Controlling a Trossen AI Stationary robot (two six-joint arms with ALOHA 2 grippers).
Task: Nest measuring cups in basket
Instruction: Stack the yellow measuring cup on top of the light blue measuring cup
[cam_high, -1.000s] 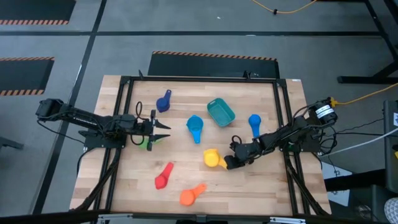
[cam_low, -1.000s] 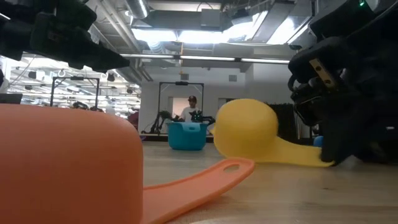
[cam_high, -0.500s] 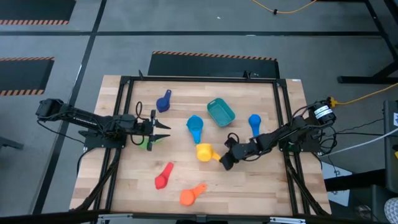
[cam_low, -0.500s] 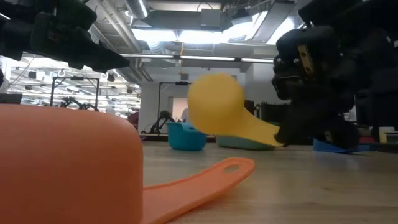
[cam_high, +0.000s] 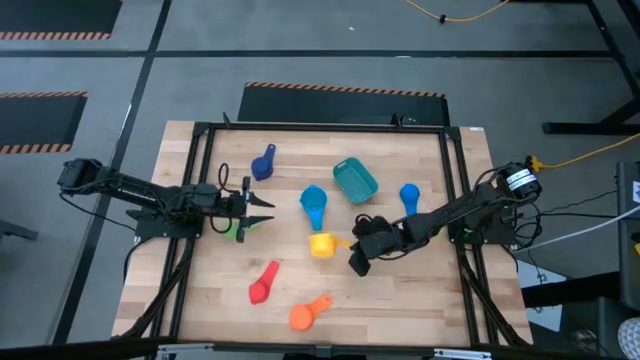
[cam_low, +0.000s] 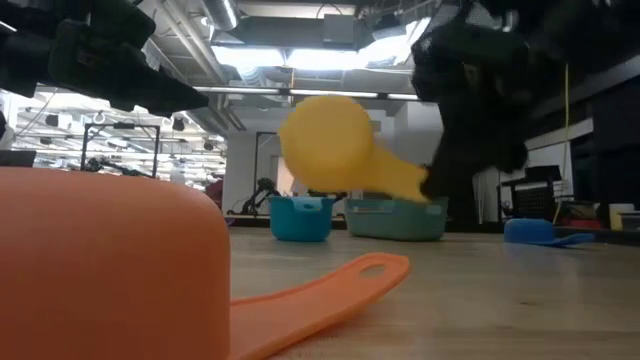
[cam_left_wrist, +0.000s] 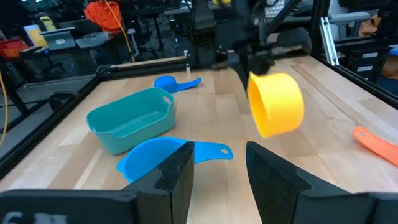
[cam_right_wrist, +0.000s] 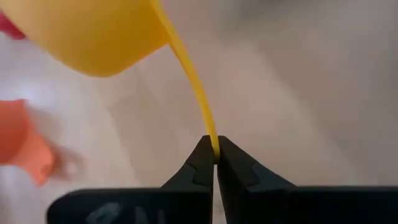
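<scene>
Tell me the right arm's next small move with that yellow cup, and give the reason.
Probably carry the yellow cup up and over toward the light blue cup. The right claw pinches the cup's handle and the low view shows it lifted clear of the table, yet it hangs short of the light blue cup, which holds no cup so far. The left claw waits open by the green cup.

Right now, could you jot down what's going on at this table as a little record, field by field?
held item: yellow cup, lifted off the table, pinched by its handle
holder: right gripper, shut on the handle
other arm: left gripper, open, waiting at the table's left side over a green cup
basket: empty
loose cups: dark blue, light blue, blue, red, orange
</scene>
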